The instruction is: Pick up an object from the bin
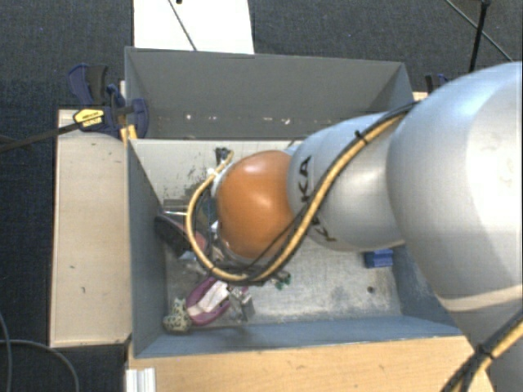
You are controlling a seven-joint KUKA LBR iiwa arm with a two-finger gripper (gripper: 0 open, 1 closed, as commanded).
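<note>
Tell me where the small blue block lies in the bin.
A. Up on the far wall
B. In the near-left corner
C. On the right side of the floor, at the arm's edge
C: the small blue block lies on the right side of the bin floor, right of the orange cover; the near-left corner holds a speckled lump.

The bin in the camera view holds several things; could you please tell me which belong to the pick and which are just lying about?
Job in hand: bin; arm, low over the left heap; purple-pink thing and black thing, nearest beneath it, so likely candidates.
Lying about: blue block; speckled lump; dark bit.
</note>
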